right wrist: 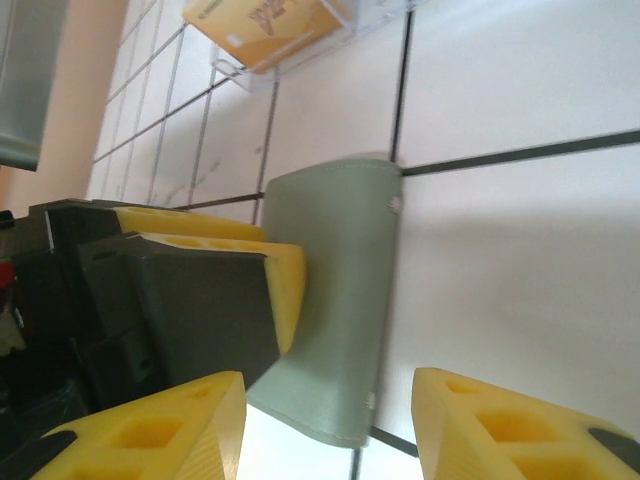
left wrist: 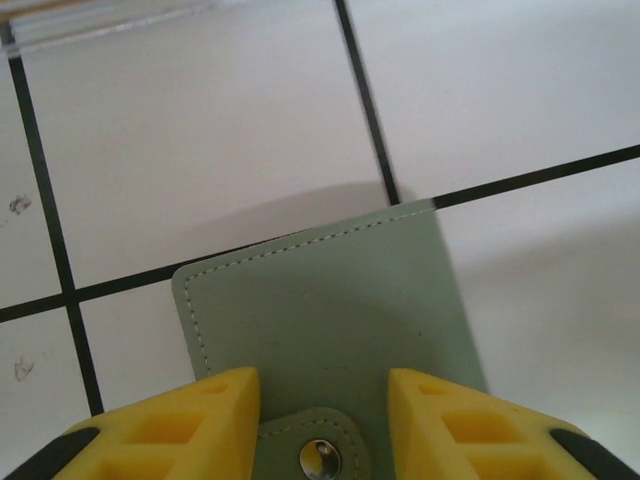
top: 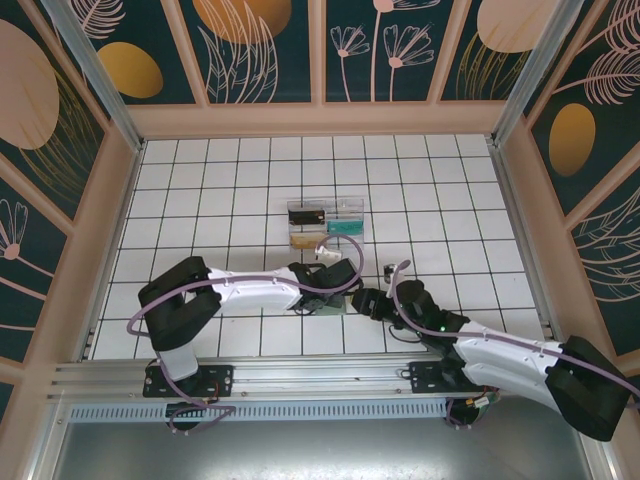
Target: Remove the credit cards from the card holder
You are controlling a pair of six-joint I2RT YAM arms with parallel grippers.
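Opening step being worked. Closed card holder [left wrist: 320,320] probably being pinned on counter [left wrist: 200,150] under part-open left fingers [left wrist: 195,420], snap tab [left wrist: 290,432] between them. Empty right fingers [right wrist: 150,430] being held wide, holder just ahead. Next: tab needing pinching, unsnapping.

No text is legible; dark print on the orange card [right wrist: 268,28] in the clear tray [right wrist: 240,68] is too blurred.

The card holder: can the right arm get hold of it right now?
Not yet: the right gripper is open, but its fingers are still short of the card holder, nothing between. The left gripper rests on it.
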